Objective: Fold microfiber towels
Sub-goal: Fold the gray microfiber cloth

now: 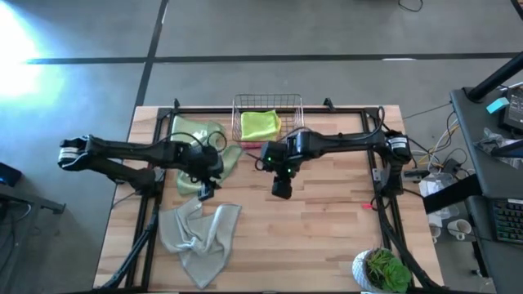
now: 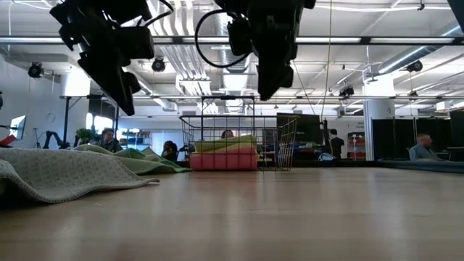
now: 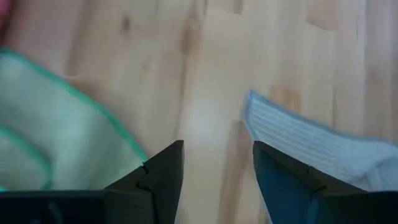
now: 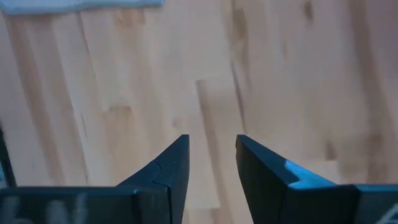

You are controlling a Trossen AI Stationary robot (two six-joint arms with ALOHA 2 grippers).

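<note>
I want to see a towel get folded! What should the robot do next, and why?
Probably lower the left gripper onto the crumpled grey towel and pinch its near edge. Both grippers hang open and empty above the table, and the left one is right beside that unfolded towel.

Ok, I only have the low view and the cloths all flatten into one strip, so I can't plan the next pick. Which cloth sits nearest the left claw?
Observer: From above, the left claw hangs just over the top edge of the crumpled grey-beige towel.
Operator: Is it holding anything?
Observer: No, its wrist view shows open fingers with bare table between them.
Operator: And the right claw?
Observer: The right claw is open and empty over bare wood.
Operator: What's in the basket?
Observer: A lime green towel lies on top in the wire basket.
</note>
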